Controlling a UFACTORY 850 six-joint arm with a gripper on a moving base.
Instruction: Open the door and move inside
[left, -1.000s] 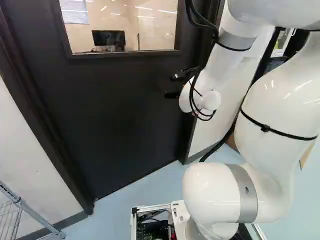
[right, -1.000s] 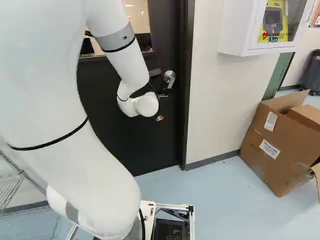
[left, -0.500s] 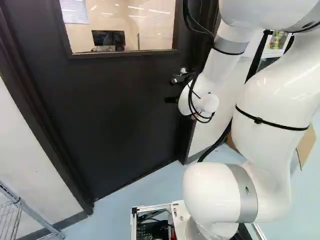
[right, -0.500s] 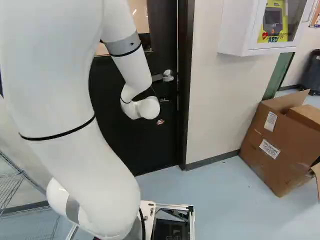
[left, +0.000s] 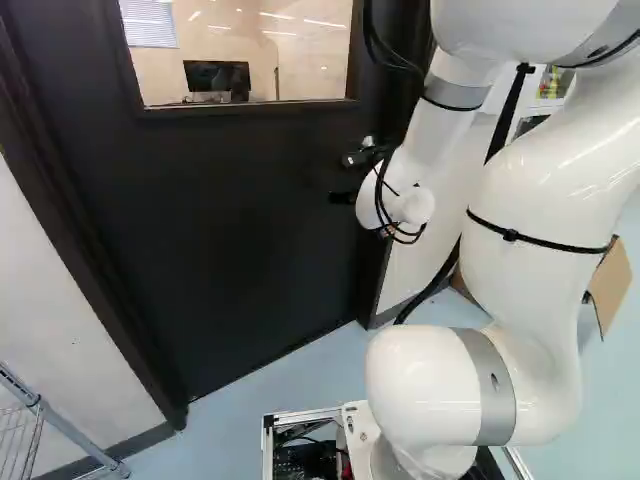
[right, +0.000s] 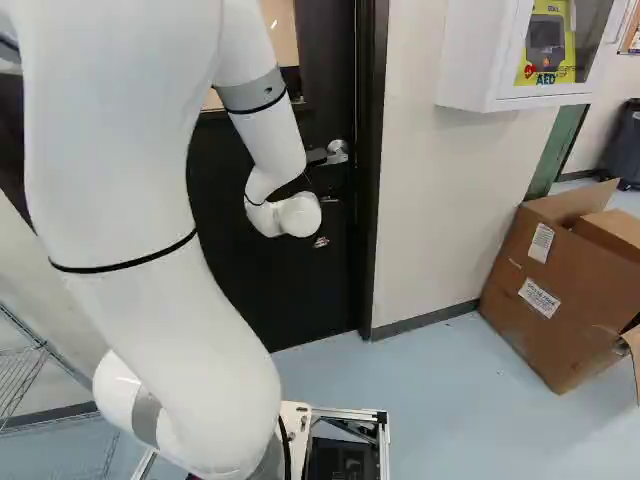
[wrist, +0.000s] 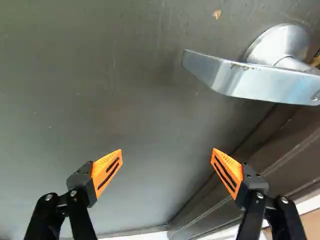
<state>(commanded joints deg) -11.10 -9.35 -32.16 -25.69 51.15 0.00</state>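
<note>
Shifting a touch from the earlier frames is the arm (left: 540, 190), its upper part leaning farther toward the door, it seems, and its wrist sliding only slightly; the base is holding its spot. Now to the lever handle (wrist: 270, 84): it's sitting out ahead of the jaws, off-centre, over beyond the finger nearest the door frame (right: 372, 200), and no finger is touching it. Its free end is pointing back across the front of the gripper (wrist: 167, 150), and that's likely why the wrist is waiting just short: a small move sideways and in would be bringing the lever within reach. Both jaws are standing wide apart, pinching nothing, probably leaving room for straddling the bar or pressing down on it. Behind it all, the door (left: 240, 220) is filling the space ahead of the jaws and looking closed in its frame, so the latch is still needing work before any driving through. Too low or too far aside, and the fingers could be meeting bare door. Farther from the jaws, past the frame on the handle side, a cardboard box (right: 560, 290) is standing on the floor, apart from the doorway.
</note>
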